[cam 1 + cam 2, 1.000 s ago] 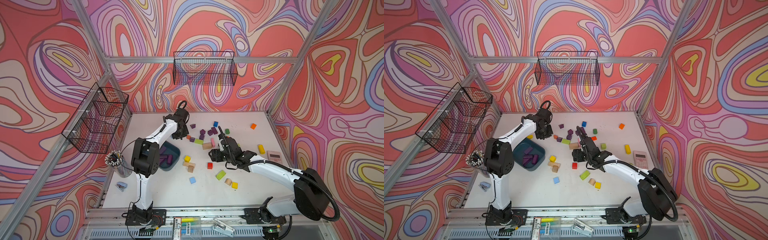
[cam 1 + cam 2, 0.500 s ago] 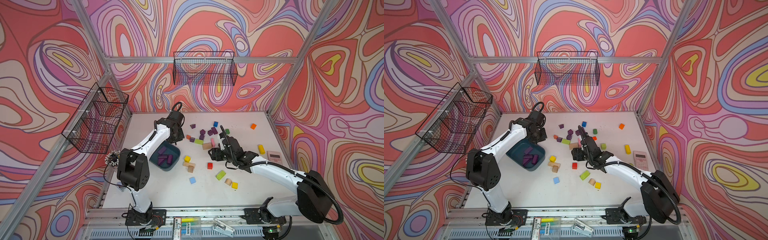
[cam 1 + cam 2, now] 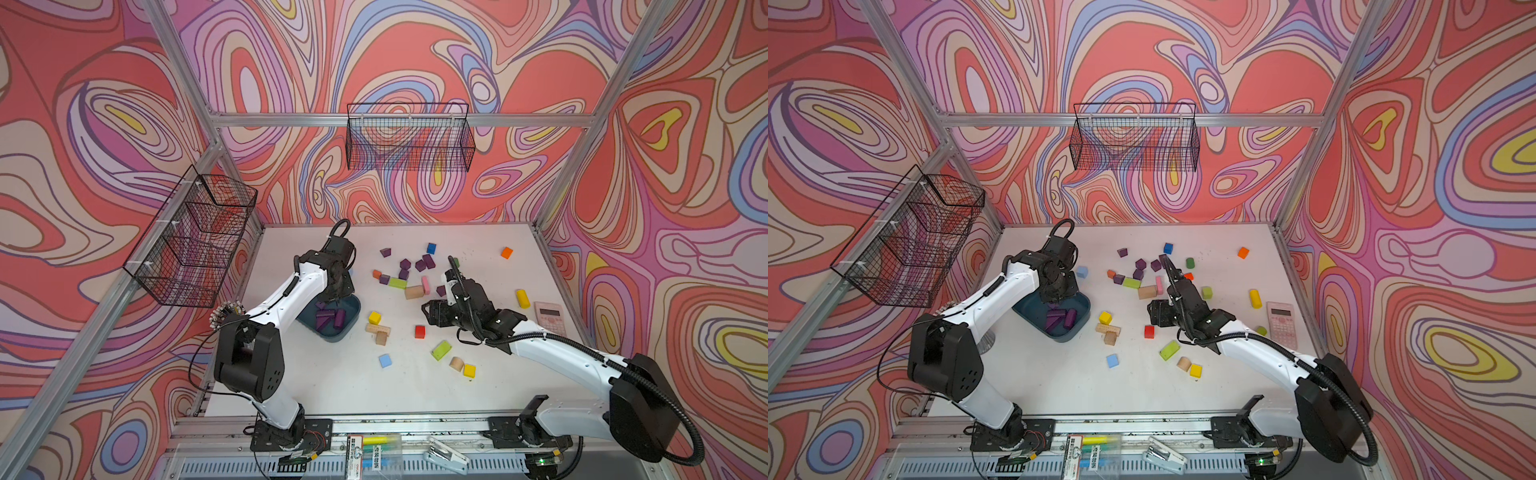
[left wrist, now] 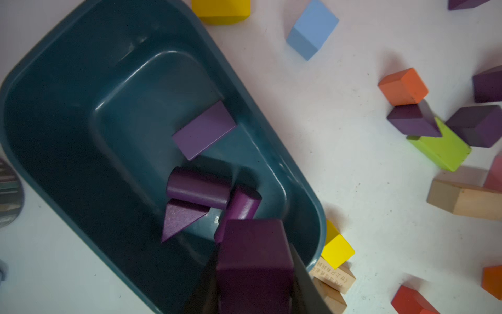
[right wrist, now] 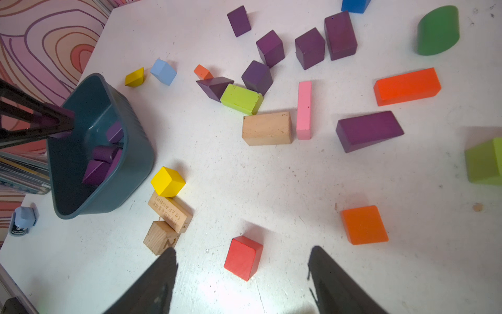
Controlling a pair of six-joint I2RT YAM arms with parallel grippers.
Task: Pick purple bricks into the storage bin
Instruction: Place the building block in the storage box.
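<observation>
The storage bin (image 3: 337, 337) (image 3: 1067, 337) (image 4: 68, 108) (image 5: 130, 174) sits left of centre on the white table, with several purple bricks (image 4: 203, 130) lying in it. My left gripper (image 4: 254, 244) (image 3: 332, 296) hangs over the bin's edge, shut on a purple cube (image 4: 255, 271). More purple bricks (image 5: 309, 49) (image 3: 405, 264) lie scattered at mid-table, and a purple wedge (image 5: 368, 130) lies nearer my right arm. My right gripper (image 5: 243, 251) (image 3: 430, 313) hovers open above the table, with a red cube (image 5: 243, 257) below the gap between its fingers.
A yellow cube (image 5: 168, 181) and wooden blocks (image 5: 169, 212) crowd the bin's side. Green, orange, pink and blue blocks lie among the purple ones. A pink calculator (image 3: 548, 318) lies at the right edge and a pen cup (image 3: 226, 316) at the left. Wire baskets (image 3: 409, 137) hang on the walls.
My left arm has swung from the block cluster back toward the near left, carrying the purple cube over the bin. The right arm has hardly moved.
</observation>
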